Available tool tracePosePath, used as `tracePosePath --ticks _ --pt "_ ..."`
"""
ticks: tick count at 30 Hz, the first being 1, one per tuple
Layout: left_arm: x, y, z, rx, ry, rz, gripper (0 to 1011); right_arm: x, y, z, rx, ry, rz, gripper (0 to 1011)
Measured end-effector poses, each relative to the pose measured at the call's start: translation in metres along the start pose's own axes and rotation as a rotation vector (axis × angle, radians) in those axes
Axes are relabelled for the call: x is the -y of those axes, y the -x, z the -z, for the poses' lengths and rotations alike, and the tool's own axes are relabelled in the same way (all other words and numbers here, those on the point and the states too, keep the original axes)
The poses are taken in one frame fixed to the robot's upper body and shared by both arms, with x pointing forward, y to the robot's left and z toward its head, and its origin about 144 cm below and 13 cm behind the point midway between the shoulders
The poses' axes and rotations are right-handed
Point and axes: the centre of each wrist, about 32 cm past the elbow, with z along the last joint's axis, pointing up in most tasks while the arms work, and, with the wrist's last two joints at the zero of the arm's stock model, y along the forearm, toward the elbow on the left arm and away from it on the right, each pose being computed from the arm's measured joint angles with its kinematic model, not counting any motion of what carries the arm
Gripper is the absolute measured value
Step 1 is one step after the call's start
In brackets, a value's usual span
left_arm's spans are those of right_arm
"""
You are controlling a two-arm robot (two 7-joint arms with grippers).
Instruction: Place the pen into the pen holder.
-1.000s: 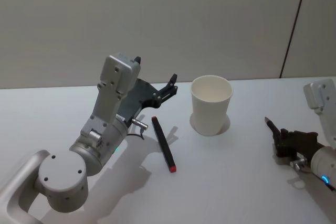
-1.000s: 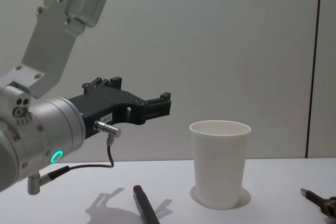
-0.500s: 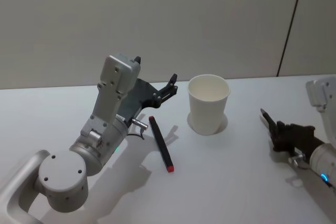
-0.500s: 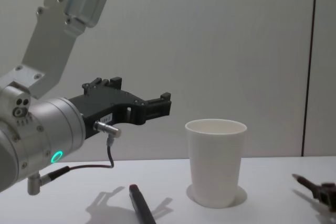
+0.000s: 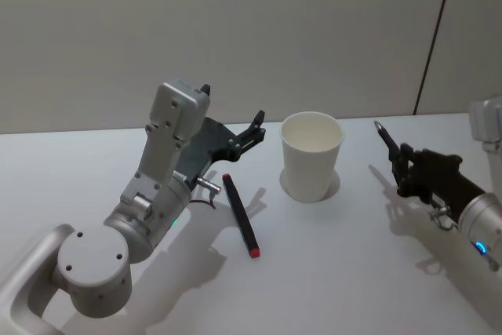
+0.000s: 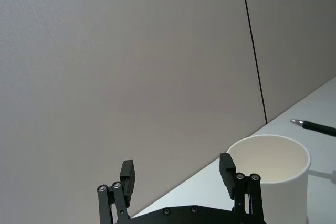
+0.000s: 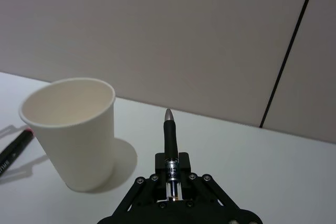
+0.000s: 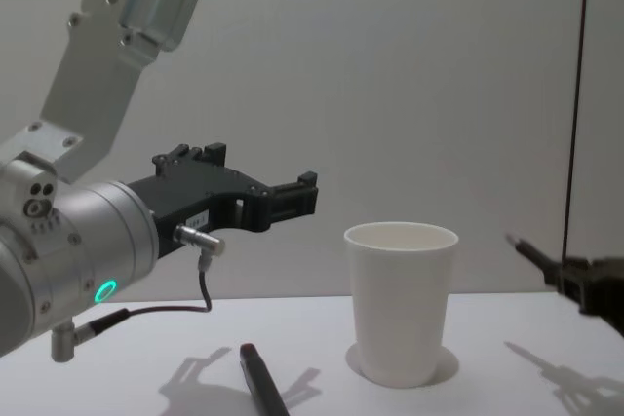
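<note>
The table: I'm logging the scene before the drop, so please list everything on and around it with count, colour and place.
paper cup: one, white, upright and empty near the middle of the table.
pen: one, black with a silvery tip, held off the table to the right of the cup, tip pointing ahead.
marker: one, black with a red end, lying flat on the table left of the cup.
table: one, white.
wall: grey, behind the table, with a dark vertical seam.
left gripper: black, raised above the marker, fingers open.
right gripper: black, right of the cup, fingers shut on the pen.
</note>
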Motion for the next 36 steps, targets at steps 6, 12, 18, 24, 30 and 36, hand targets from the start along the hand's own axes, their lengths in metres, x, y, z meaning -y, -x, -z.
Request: tracePosePath --ticks 6,12,18,24,30,36 --pt "0.000 0.000 0.000 0.000 0.000 0.000 1001 -0.003 -0.001 -0.004 0.012 -0.098 -0.028 134" --pt "0.000 0.000 0.000 0.000 0.000 0.000 1001 -0.007 -0.003 -0.009 0.028 -0.199 -0.050 134" --pt "0.000 0.000 0.000 0.000 0.000 0.000 1001 -0.013 -0.005 -0.015 0.047 -0.298 -0.070 134" --pt "0.000 0.000 0.000 0.000 0.000 0.000 1001 -0.024 -0.007 -0.024 0.069 -0.406 -0.093 134" --pt "0.000 0.000 0.000 0.000 0.000 0.000 1001 -0.041 -0.007 -0.031 0.096 -0.499 -0.119 134" --pt "0.000 0.000 0.000 0.000 0.000 0.000 1001 -0.056 -0.005 -0.035 0.116 -0.544 -0.143 134"
